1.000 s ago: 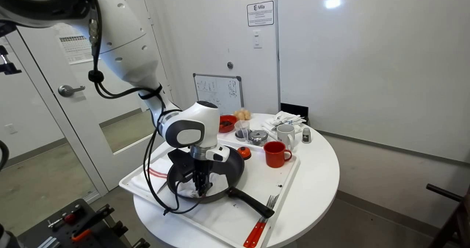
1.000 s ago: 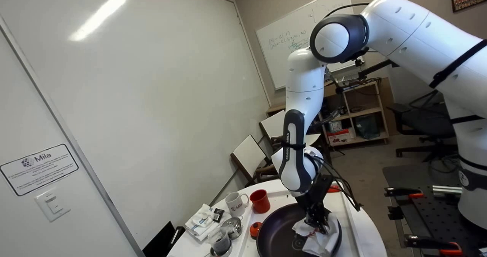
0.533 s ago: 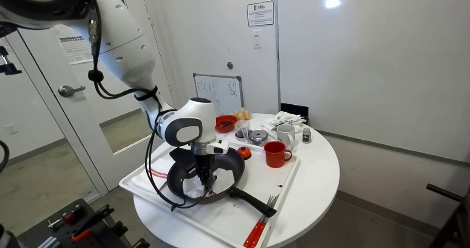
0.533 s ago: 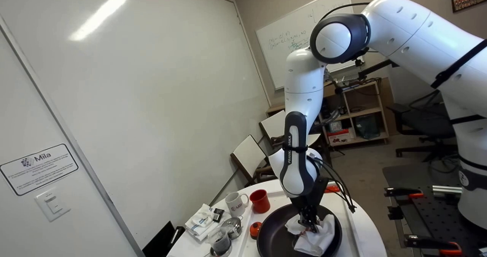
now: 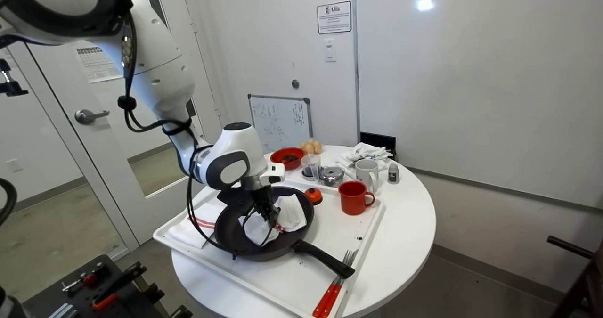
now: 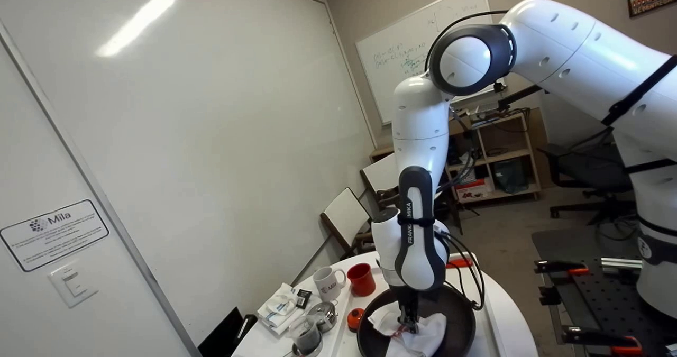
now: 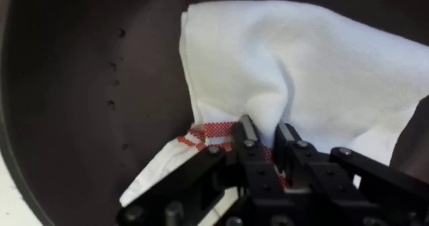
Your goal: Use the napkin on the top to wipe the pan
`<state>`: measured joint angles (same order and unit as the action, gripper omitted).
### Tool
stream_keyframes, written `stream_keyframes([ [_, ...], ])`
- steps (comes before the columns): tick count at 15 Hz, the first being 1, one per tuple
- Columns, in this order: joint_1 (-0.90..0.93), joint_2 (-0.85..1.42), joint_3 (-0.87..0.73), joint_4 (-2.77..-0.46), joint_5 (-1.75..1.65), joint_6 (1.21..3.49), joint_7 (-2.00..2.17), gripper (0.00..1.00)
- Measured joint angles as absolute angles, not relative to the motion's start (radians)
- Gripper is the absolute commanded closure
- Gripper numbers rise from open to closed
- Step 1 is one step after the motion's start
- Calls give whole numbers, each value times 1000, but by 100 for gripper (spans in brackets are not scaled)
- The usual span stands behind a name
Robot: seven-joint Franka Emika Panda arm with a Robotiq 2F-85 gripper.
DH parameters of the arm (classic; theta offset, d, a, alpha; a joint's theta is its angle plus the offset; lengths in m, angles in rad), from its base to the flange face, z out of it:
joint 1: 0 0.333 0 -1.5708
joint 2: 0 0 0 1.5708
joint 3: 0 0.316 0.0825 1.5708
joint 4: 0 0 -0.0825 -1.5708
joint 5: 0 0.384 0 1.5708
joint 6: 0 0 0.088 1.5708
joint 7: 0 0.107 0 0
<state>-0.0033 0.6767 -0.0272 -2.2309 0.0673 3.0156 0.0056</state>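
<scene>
While the jaws stand inside the large round black frying pan (image 6: pixel 460 325), the coming stroke turns on how the white cloth napkin with red checked bands (image 7: pixel 221 62) lies from them: directly beneath, on the pan's floor. The black two-finger gripper (image 7: pixel 264 129) is pinched tight on a raised fold; nothing but that thickness of cloth shows between its fingers.

Wrist view: the fold runs forward out of the jaws. Most of the napkin spreads ahead of the fingertips and to one side; a narrower corner trails the opposite way. Bunched, so no clear long axis. Both exterior views put the napkin over the middle of the pan, bare floor showing beside it.

Dark specks (image 7: pixel 111 103) dot the bare floor between napkin edge and pan wall; crumbs or drops, too blurred to say. Which side of the pan this is relative to its handle: cannot tell.

Judgement: wiping is in hand. Next probably a sideways drag toward the specks, cloth kept flat on the pan. Risk: napkin bunches further and the fingertips scrape bare pan. Downward pressure cannot be read.

Napkin appearance: matte, limp, softly creased, edge doubled in layers; red bands cross beneath the fingers.
</scene>
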Motion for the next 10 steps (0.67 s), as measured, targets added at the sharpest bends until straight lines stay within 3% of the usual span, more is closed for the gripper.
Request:
stream_keyframes([
  [6, -141, 687, 194, -2239, 52, 3056, -155, 96],
  [10, -217, 687, 251, -2255, 50, 3038, -210, 96],
])
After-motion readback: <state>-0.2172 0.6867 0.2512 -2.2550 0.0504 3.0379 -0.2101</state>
